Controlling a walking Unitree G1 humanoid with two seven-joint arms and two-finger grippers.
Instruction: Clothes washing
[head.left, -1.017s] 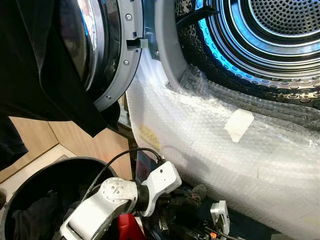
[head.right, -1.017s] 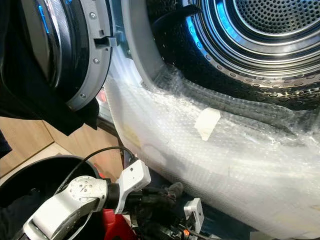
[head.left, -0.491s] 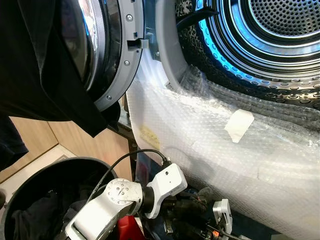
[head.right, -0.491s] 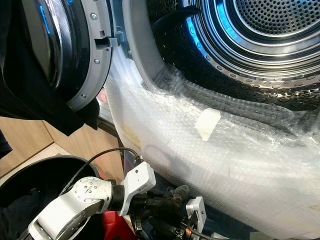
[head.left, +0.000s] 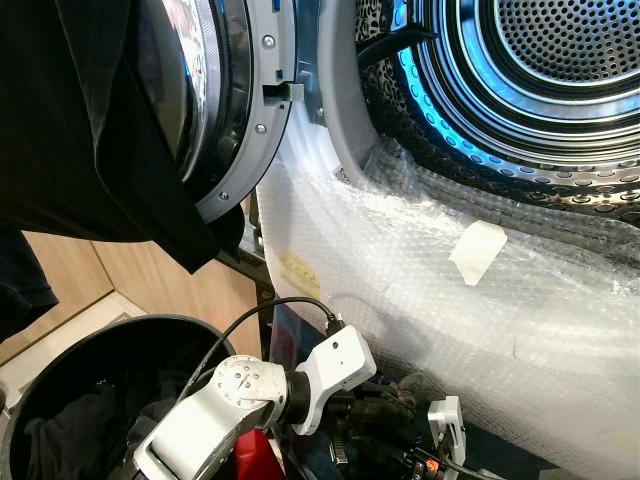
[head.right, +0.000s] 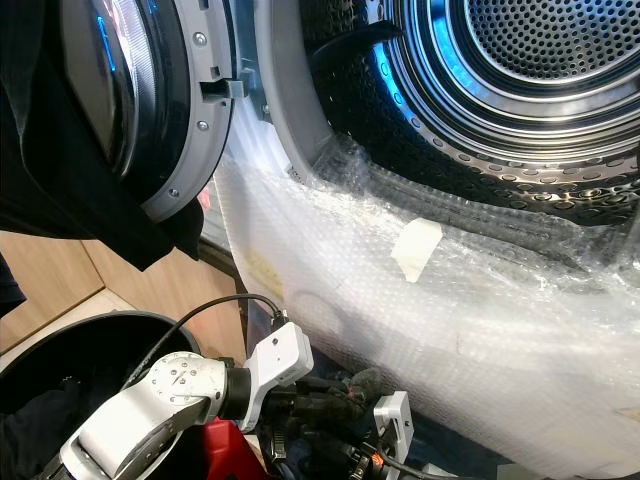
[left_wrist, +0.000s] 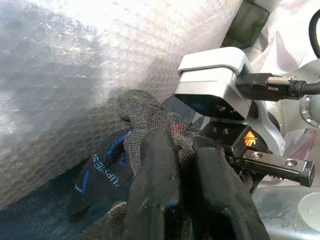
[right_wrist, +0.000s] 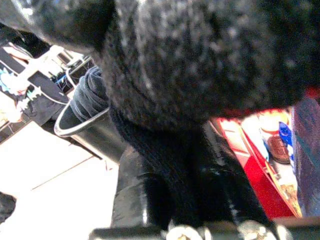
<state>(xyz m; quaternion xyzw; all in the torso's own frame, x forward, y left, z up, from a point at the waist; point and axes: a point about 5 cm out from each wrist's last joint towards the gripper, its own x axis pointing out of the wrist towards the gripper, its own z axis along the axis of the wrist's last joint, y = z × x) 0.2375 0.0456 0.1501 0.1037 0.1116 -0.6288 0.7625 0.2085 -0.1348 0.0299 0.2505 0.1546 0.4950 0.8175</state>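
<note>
Low by the washer's wrapped front (head.left: 420, 270), left gripper (left_wrist: 175, 150) jaws clamped on bunched dark sock (left_wrist: 145, 117), right jaws unclear

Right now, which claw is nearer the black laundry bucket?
Neither, they are about equally near. The left claw, pinching a dark sock, sits just beside the black laundry bucket; the right claw is close by the left one.

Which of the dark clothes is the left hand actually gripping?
The dark grey knit piece, pinched between the left hand's fingers beside the bubble wrap. The black garment draped over the washer door and the clothes in the black basket are untouched.
</note>
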